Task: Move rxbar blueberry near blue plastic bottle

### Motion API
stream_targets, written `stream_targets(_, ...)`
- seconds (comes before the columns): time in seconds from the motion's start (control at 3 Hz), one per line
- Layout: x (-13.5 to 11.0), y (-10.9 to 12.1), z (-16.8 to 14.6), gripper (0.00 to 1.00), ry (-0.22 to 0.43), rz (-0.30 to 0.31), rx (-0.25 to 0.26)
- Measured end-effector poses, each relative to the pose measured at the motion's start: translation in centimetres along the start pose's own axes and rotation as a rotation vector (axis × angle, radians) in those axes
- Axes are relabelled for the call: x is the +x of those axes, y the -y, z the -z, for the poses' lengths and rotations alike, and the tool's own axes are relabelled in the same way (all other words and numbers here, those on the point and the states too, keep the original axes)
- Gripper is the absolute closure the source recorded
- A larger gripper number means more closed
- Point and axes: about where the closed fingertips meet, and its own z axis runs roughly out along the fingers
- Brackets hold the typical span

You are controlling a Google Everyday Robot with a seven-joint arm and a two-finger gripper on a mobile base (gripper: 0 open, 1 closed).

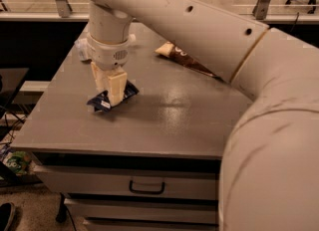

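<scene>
Gripper (114, 97) is pictured pointing straight down over the left half of the grey worktop (169, 120), roughly midway between the near and far edges, its two cream fingers (118, 83) clamped on the rxbar blueberry (98, 100). The dark navy wrapper is held tilted, with its right end raised and its white-labelled left end lower; whether that lower end touches the surface cannot be told. A shadow is cast on the worktop beneath it. The blue plastic bottle (81, 50) is seen lying near the far left corner, partly hidden behind the white arm (199, 23), and well apart from the bar. A brown-and-cream chip bag (182, 57) is laid toward the far edge, right of centre. A drawer (124, 182) with a dark handle (147, 188) is shown below the near edge.
</scene>
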Motion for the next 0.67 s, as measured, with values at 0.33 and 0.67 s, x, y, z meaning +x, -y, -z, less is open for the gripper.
stream_targets(0.33,-0.5,3.7,-0.3,1.0,0.025,-0.028,0.022)
stream_targets(0.67,0.1,7.6,-0.3,1.0,0.032,-0.063,0.057)
